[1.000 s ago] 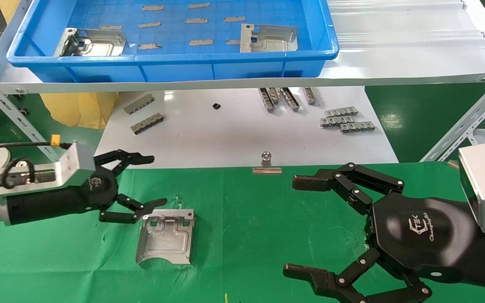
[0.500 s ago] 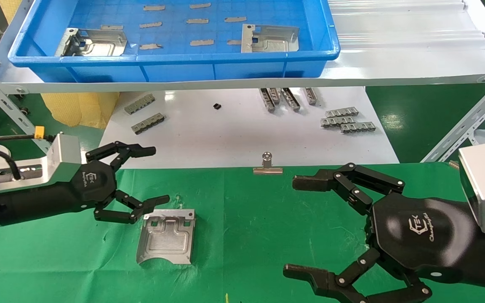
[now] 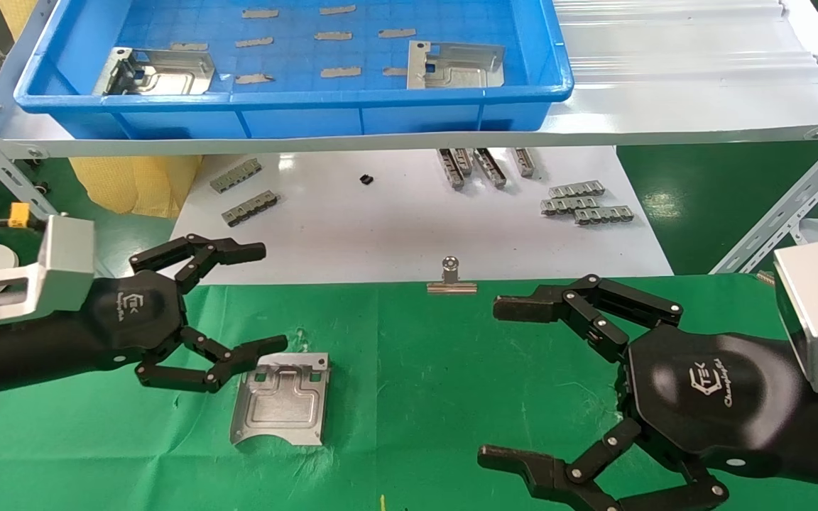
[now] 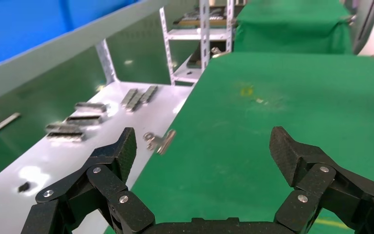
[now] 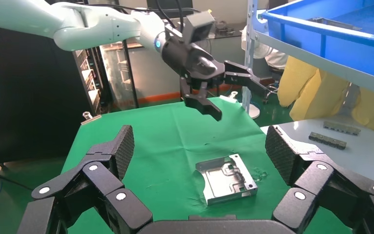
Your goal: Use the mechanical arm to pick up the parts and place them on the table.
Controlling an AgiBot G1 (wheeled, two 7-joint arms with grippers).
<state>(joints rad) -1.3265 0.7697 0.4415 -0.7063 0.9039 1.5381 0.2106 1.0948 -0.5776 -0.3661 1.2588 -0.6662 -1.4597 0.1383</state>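
Note:
One silver stamped part [image 3: 281, 408] lies flat on the green-clothed table [image 3: 416, 355], its curved cut-out edge towards me. My left gripper [image 3: 270, 298] is open and empty, just left of the part, with its lower finger over the part's far-left corner. Two more parts [image 3: 157, 71] [image 3: 455, 65] lie in the blue bin [image 3: 309, 99] on the shelf. My right gripper [image 3: 494, 383] is open and empty over the table's right side. The right wrist view shows the part [image 5: 226, 178] beyond my right gripper [image 5: 199, 144], with my left gripper [image 5: 236, 100] above it. The left wrist view shows mostly cloth between my left gripper's [image 4: 203, 148] fingers.
A glossy white board [image 3: 395, 227] behind the table carries grey toothed strips [image 3: 583, 202] [image 3: 242, 191]. A silver binder clip [image 3: 451, 278] sits on the table's far edge. The white metal shelf [image 3: 664, 99] overhangs the board. Grey tape scraps lie in the bin.
My left arm has risen, with its fingers still open beside the part. The part and my right gripper have not moved.

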